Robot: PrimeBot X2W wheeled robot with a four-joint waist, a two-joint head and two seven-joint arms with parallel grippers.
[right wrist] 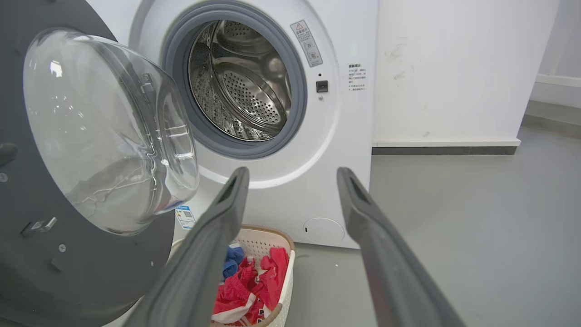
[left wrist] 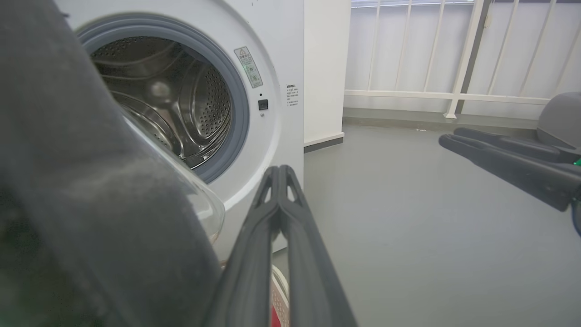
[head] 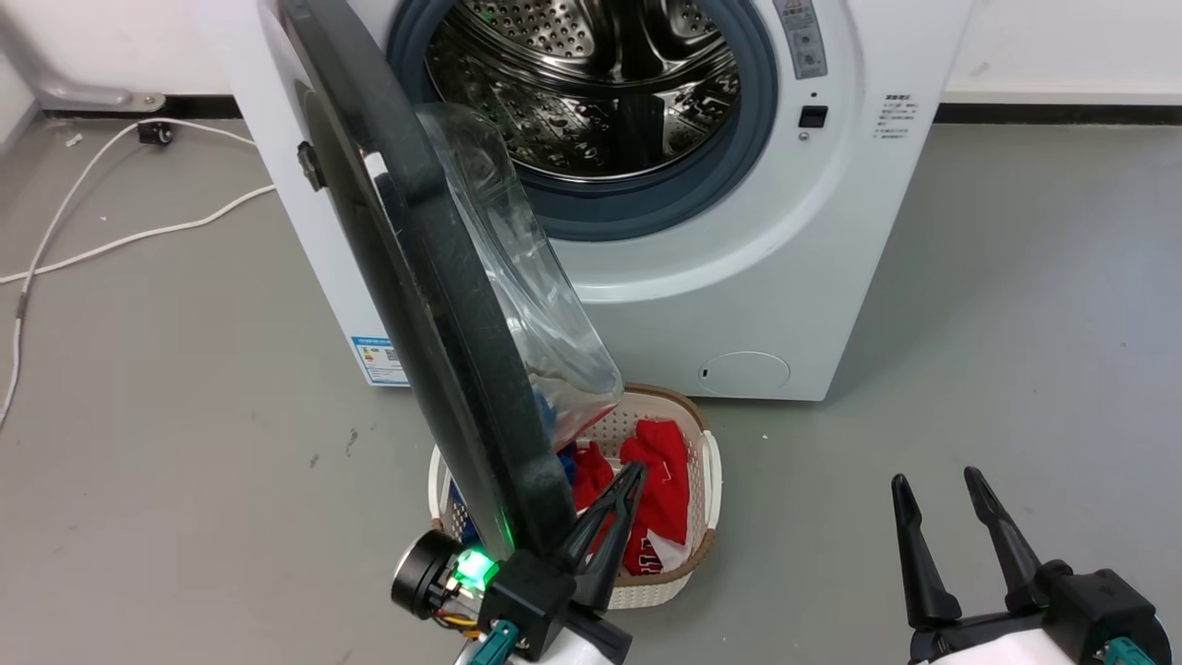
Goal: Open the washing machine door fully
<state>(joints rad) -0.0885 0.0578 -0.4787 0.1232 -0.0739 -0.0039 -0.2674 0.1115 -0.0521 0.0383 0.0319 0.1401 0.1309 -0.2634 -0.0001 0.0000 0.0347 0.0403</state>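
Note:
The white washing machine (head: 757,277) stands ahead with its steel drum (head: 591,83) exposed. Its door (head: 434,277), a black disc with a clear glass bowl (head: 526,286), is swung out roughly square to the machine front, edge-on to the head camera. My left gripper (head: 633,473) is shut and empty, lying close along the inner side of the door's outer edge; whether it touches I cannot tell. The left wrist view has the fingers (left wrist: 279,175) pressed together beside the blurred dark door (left wrist: 91,204). My right gripper (head: 937,477) hangs open at lower right, away from the door (right wrist: 27,254).
A white woven basket (head: 706,480) holding red and blue clothes (head: 660,489) sits on the floor under the open door, in front of the machine. White cables (head: 138,235) trail across the grey floor at left. A white railing (left wrist: 454,59) runs at the right of the machine.

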